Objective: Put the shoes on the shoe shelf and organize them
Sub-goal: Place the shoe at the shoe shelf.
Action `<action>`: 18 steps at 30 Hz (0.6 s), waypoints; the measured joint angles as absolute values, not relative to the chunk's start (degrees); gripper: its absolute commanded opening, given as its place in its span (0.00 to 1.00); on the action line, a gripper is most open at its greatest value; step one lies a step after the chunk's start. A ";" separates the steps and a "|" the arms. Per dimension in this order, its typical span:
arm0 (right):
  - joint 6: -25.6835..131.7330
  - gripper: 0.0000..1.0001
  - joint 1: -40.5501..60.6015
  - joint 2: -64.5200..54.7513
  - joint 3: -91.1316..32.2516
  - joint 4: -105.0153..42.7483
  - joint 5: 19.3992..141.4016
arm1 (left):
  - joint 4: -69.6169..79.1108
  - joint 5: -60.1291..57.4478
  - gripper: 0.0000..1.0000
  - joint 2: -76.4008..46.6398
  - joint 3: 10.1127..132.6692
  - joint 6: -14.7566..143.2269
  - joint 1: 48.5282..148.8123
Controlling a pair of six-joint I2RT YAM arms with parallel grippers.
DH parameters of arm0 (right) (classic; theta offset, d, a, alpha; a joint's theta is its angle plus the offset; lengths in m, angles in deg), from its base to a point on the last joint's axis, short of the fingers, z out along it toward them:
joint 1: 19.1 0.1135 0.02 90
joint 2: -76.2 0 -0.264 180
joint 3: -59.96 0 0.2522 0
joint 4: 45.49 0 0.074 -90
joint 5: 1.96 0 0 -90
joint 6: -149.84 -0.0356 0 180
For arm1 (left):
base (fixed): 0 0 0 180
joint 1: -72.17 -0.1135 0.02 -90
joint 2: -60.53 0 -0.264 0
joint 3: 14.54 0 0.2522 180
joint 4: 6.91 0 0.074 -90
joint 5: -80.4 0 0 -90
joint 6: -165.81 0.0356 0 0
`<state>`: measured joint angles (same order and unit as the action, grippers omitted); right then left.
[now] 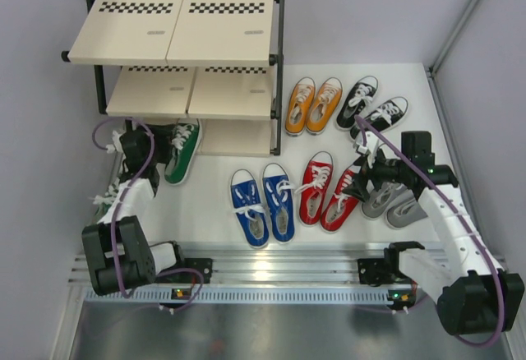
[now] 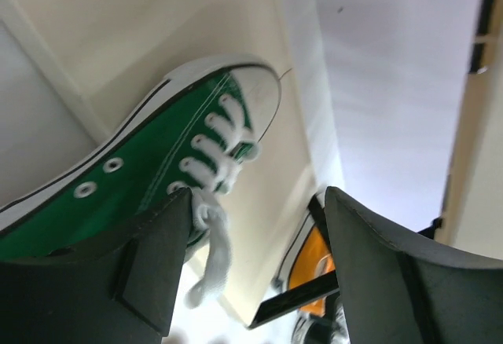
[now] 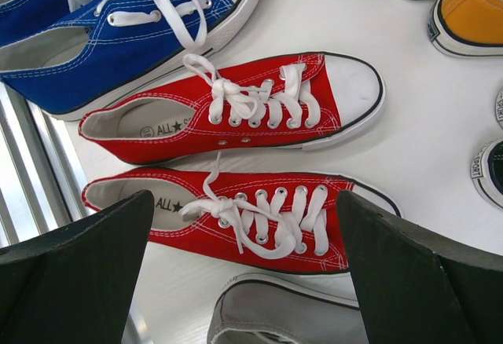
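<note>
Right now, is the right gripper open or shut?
The right gripper is open: its fingers stand wide apart above a red sneaker, nothing clamped between them.

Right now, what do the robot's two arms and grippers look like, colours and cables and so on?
Both the left arm and the right arm have white link shells between chunky black joint housings, with a purple cable looping along each. The left gripper and right gripper have broad, matte black, wedge-shaped fingers. No markings on the arms or grippers are legible.
</note>
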<state>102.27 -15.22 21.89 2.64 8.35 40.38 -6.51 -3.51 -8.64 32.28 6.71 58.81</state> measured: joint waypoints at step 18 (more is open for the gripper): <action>102.32 1.00 -15.27 22.26 2.64 8.41 40.38 | 18.12 -0.72 0.72 6.86 37.81 31.63 58.22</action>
